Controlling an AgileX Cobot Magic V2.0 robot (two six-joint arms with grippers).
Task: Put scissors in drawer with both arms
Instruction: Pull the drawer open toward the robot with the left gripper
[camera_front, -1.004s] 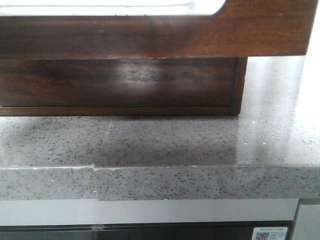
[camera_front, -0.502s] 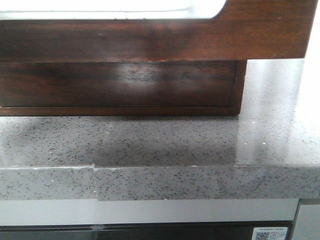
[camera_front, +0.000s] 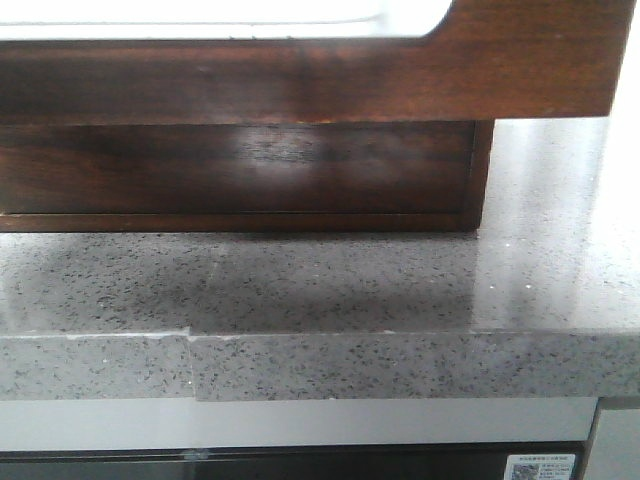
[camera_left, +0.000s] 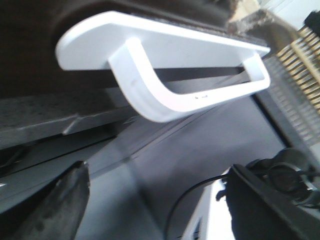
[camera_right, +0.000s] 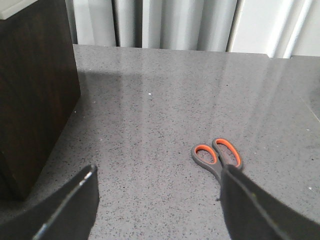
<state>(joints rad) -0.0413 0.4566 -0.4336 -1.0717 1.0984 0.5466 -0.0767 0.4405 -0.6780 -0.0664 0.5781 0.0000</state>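
The drawer is glossy dark reddish-brown wood and juts toward me at the top of the front view, its cutout showing white. In the left wrist view the cutout's white rounded rim is ahead of my left gripper, which is open, empty and apart from it. The scissors, with grey and orange handles, lie flat on the counter. My right gripper is open above the counter. Its one finger hides the blades. Neither gripper shows in the front view.
The dark wood cabinet body stands on the grey speckled counter under the drawer front. Its side shows in the right wrist view. The counter's front edge is near me. A pale ribbed wall backs the counter.
In the front view the drawer front has grown slightly and its lower edge sits a little lower, so it has come a bit toward me. Little differs over the last half second.
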